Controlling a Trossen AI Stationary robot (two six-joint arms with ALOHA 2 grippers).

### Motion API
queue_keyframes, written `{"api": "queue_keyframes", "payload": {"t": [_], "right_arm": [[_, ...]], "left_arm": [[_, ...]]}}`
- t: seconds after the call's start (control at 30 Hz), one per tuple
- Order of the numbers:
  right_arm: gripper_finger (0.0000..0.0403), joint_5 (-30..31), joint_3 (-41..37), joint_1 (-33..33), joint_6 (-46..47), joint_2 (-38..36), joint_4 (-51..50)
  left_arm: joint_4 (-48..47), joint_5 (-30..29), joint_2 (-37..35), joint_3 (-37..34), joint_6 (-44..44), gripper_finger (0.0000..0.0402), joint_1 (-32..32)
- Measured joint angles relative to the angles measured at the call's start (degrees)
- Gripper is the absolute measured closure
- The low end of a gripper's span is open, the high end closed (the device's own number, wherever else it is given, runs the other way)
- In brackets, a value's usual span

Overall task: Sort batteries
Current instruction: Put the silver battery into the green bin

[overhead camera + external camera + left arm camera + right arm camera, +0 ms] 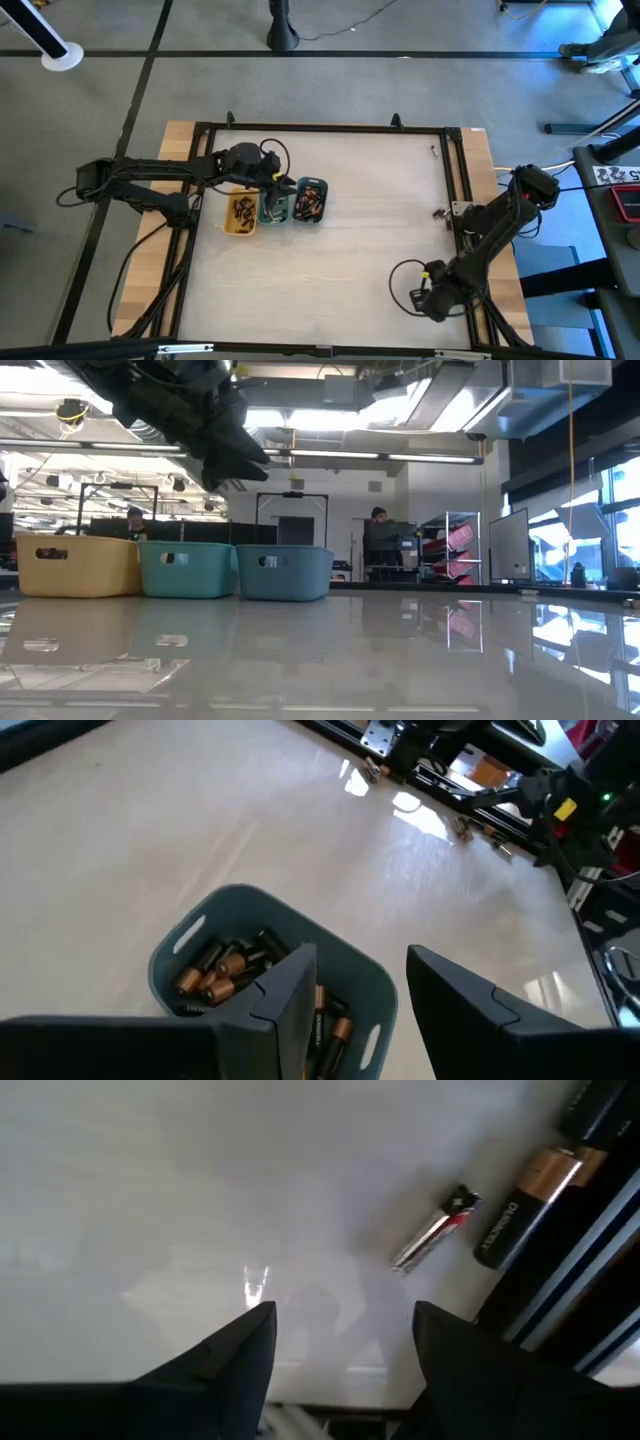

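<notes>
Pale wooden table (340, 270) with dark rail frame: work surface, carrying everything listed below. Left gripper (360, 1010): hangs above the tray row, dark fingers parted with an empty gap, nothing held. Right gripper (340, 1350): near the table's right rail, low over the bare top, fingers parted and empty. Three small oblong plastic trays side by side beneath the left gripper: yellow tray (239, 213), green tray (274, 208), grey-blue tray (310, 201). Batteries, copper-and-black cylinders (222, 970): heaped in the grey-blue tray just ahead of the left fingers; more lie in the yellow tray. Loose stock just ahead of the right fingers: larger copper-topped black batteries (525, 1205) against the rail, one slimmer silvery battery with red-and-black end (432, 1230) beside them, apart from the others. Handling note: likely next pick is the slim cell; centre the fingers across its length, descend squarely and close gently, as it probably rolls on the smooth top.
</notes>
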Motion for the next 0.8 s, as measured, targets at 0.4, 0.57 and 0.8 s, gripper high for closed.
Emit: {"api": "queue_keyframes", "payload": {"t": [0.4,0.57,0.8], "right_arm": [[0.0166,3.87,-6.82,3.77,1.52,-0.08,6.97],[0.0166,3.48,-6.91,3.18,-7.60,-1.84,7.93],[0.0166,-6.08,-7.11,1.96,-26.83,-3.09,0.79]], "left_arm": [[0.05,-1.21,0.02,0.00,-11.71,0.0254,-0.10],[0.08,-1.21,0.01,0.00,-13.35,0.0254,-0.13],[1.56,-2.13,0.02,0.00,-13.73,0.0254,-0.13]]}}
